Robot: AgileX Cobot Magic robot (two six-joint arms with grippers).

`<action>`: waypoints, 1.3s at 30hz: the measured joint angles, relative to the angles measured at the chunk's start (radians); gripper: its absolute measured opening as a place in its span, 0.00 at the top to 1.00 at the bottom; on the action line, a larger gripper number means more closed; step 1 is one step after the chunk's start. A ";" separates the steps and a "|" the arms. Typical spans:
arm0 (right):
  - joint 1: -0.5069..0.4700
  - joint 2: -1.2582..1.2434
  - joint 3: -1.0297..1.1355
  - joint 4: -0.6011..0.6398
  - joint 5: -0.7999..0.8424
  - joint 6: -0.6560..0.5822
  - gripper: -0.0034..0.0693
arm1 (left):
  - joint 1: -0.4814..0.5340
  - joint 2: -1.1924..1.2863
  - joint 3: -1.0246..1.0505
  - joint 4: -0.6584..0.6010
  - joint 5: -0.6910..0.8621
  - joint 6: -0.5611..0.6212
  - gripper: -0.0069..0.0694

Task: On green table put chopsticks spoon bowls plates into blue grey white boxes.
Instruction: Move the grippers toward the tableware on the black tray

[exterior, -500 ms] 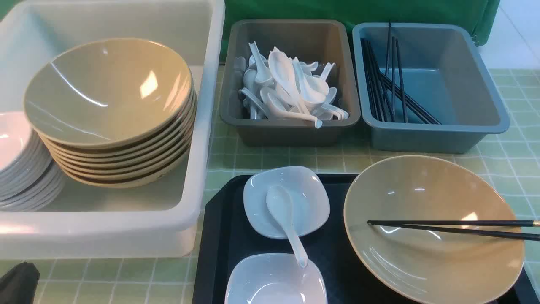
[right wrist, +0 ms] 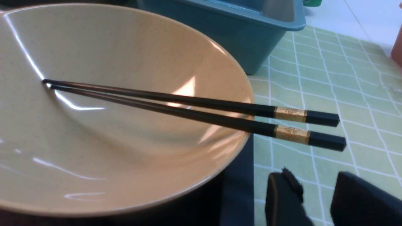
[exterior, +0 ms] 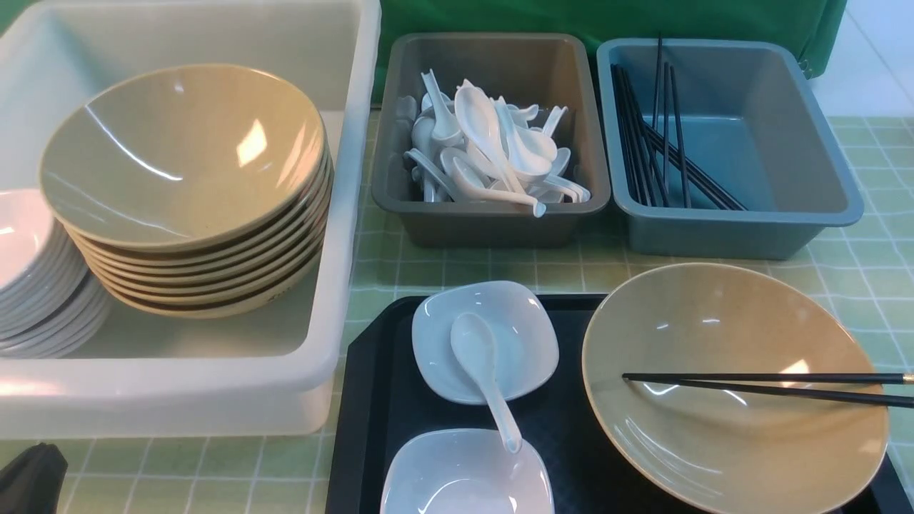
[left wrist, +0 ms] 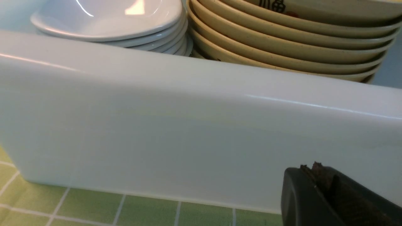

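1. lower right of front view: chopsticks [exterior: 764, 384] lying across bowl [exterior: 714, 457] on tray [exterior: 371, 400].
2. right gripper [right wrist: 314, 175]: apart, empty, near chopstick ends.
3. left gripper [left wrist: 317, 175]: together, empty, beside white box [left wrist: 188, 125].

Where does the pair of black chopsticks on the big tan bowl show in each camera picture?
Front view: chopsticks lower right, lying across the tan bowl, ends past its right rim.
Left wrist view: not in it.
Right wrist view: chopsticks mid-picture, across the same tan bowl, gold-banded ends over the green table.
Shared landmark: the blue box beside the bowl, front and right wrist views.
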 joint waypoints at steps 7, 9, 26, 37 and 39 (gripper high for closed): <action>0.000 0.000 0.000 0.000 0.000 0.000 0.62 | 0.000 0.000 0.000 0.000 0.000 0.000 0.91; 0.000 0.000 0.000 0.000 0.000 0.000 0.62 | 0.000 0.000 0.000 0.000 0.000 0.000 0.91; 0.000 0.000 0.005 0.000 -0.041 0.001 0.62 | 0.000 0.000 0.000 0.000 0.003 0.003 0.91; 0.000 0.000 0.016 0.001 -0.202 0.224 0.62 | 0.000 0.000 0.001 0.000 -0.055 0.003 0.91; 0.000 0.000 0.017 0.001 -0.232 0.292 0.62 | 0.000 0.000 0.001 0.000 -0.129 0.003 0.91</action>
